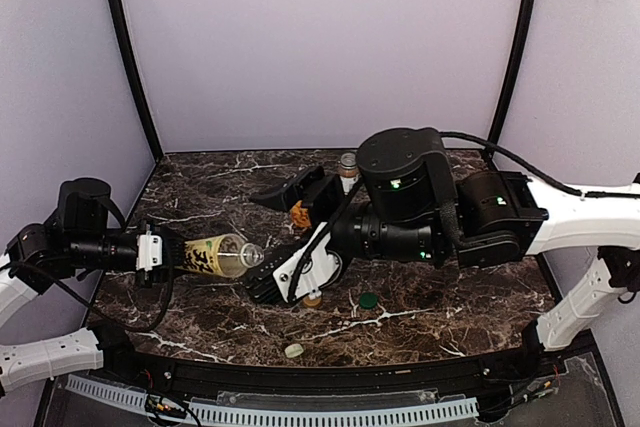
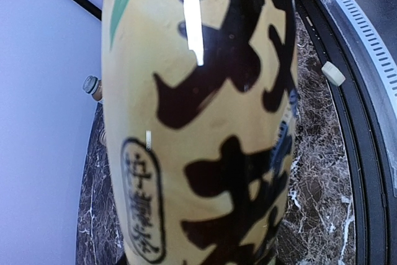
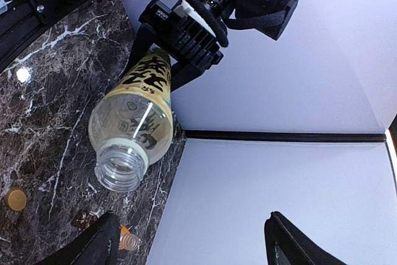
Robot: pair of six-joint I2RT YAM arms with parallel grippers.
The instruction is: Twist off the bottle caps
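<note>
The yellow-labelled bottle (image 1: 213, 255) is held level above the table by my left gripper (image 1: 160, 252), which is shut on its body. Its neck (image 1: 252, 255) points right and has no cap; the open mouth (image 3: 118, 169) faces the right wrist camera. The label fills the left wrist view (image 2: 198, 122). My right gripper (image 1: 270, 242) is open and empty, jaws wide, just right of the bottle mouth; it also shows in the right wrist view (image 3: 192, 249). The short orange bottle (image 1: 299, 214) sits behind it, its bare neck (image 3: 127, 240) showing. The brownish bottle (image 1: 347, 169) stands at the back, its clear neck bare.
Loose caps lie on the dark marble table (image 1: 440, 307): a green one (image 1: 368, 300), an orange one (image 1: 313, 299) and a whitish one (image 1: 294, 350) near the front edge, the last also in the left wrist view (image 2: 333, 72). Pale walls enclose three sides.
</note>
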